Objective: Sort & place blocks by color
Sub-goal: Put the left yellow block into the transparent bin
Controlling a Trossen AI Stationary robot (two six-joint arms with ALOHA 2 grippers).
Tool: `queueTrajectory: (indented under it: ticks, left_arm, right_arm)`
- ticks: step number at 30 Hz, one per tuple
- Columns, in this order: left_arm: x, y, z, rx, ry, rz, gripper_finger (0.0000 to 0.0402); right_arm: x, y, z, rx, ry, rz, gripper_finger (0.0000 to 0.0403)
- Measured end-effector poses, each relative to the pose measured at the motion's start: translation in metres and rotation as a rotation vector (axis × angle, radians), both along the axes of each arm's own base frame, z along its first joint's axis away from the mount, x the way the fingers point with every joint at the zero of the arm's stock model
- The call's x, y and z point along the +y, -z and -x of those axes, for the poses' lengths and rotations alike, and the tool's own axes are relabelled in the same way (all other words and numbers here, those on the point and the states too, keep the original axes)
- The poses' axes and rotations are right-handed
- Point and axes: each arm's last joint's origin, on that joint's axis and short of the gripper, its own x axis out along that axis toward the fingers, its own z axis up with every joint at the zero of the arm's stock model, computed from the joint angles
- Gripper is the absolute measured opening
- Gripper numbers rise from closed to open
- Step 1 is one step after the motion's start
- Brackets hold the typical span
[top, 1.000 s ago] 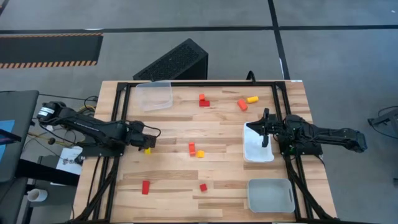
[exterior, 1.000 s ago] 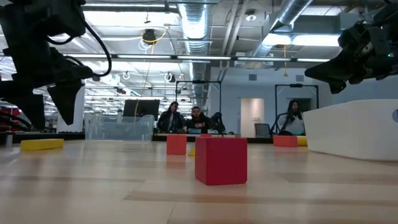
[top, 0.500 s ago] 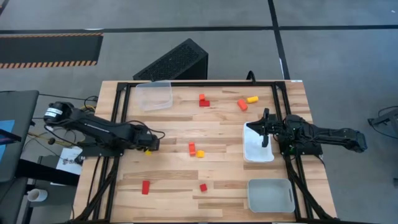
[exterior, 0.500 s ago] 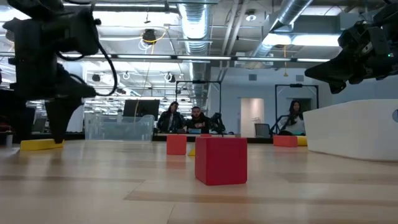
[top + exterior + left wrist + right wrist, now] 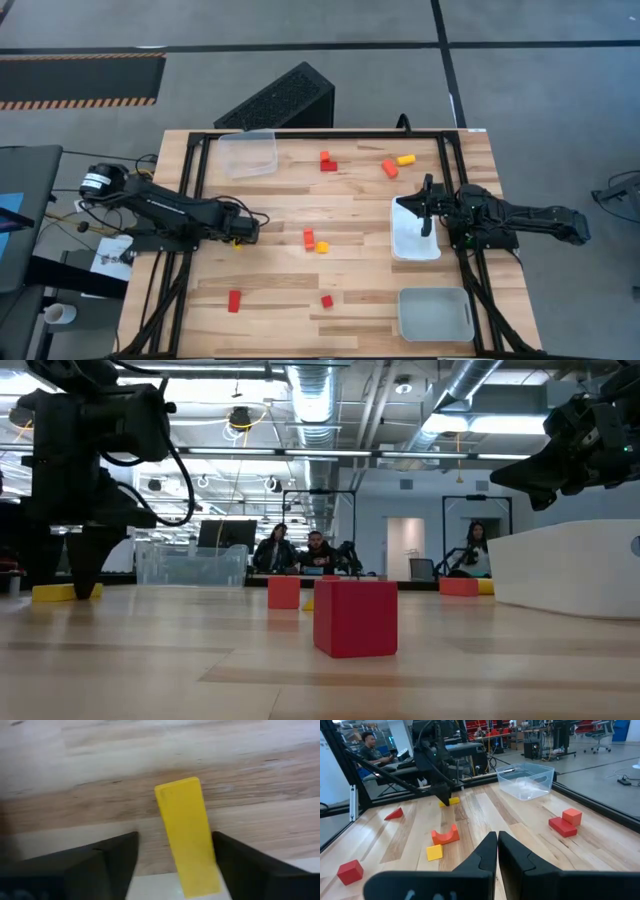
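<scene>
Blocks lay scattered over the wooden table (image 5: 350,290), none yet in a tray as far as the high view showed. Left gripper (image 5: 240,236) sat low at about 9 o'clock of the table, straddling the yellow bar (image 5: 187,837); in the left wrist view the jaws stood apart, one finger on each side of the bar, a gap visible only on the left side, so no clamp yet. Bar lay flat on the wood, lengthwise between the fingers, likely lined up that way for a grip across its narrow width. Right gripper (image 5: 426,207) hung above the white tray (image 5: 414,247) at 3 o'clock, jaws together, holding nothing, apparently parked clear of the left arm's work. Clear tray (image 5: 247,153) stood at 11 o'clock, a third tray (image 5: 435,313) at 5 o'clock. Red cube (image 5: 355,618) near 6 o'clock, red bar (image 5: 234,300) at 7 o'clock, other red, orange and yellow pieces around centre and 1 o'clock, all loose and waiting.
</scene>
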Motion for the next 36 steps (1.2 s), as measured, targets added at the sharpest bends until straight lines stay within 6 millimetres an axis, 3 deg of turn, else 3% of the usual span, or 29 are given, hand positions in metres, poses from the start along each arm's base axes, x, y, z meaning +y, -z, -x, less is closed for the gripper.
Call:
queueTrajectory:
  ticks: [6,12,19,22,26,29,32,36]
  left_arm:
    - [0.005,-0.001,-0.001,0.003,0.034,-0.011,0.0067]
    - [0.019,-0.009,-0.005,-0.006,0.120,-0.075,0.0065]
    - [0.055,-0.065,-0.022,-0.139,0.217,-0.376,0.0074]
    - [0.077,-0.096,-0.022,-0.110,0.280,-0.599,0.0071]
    - [0.120,-0.137,-0.018,-0.007,0.217,-0.898,0.0070]
    - [0.160,-0.155,-0.011,-0.022,0.222,-0.962,0.0070]
    - [0.204,-0.155,0.004,-0.176,0.244,-0.918,0.0070]
    - [0.245,-0.127,0.030,-0.266,0.199,-0.701,0.0070]
  right_arm:
    - [0.000,0.000,0.000,0.000,0.000,0.000,0.0042]
    - [0.000,0.000,0.000,0.000,0.000,0.000,0.0042]
    - [0.000,0.000,0.000,0.000,0.000,0.000,0.0042]
    - [0.000,0.000,0.000,0.000,0.000,0.000,0.0042]
    - [0.000,0.000,0.000,0.000,0.000,0.000,0.0042]
    - [0.000,0.000,0.000,0.000,0.000,0.000,0.0042]
    - [0.000,0.000,0.000,0.000,0.000,0.000,0.0042]
    - [0.000,0.000,0.000,0.000,0.000,0.000,0.0042]
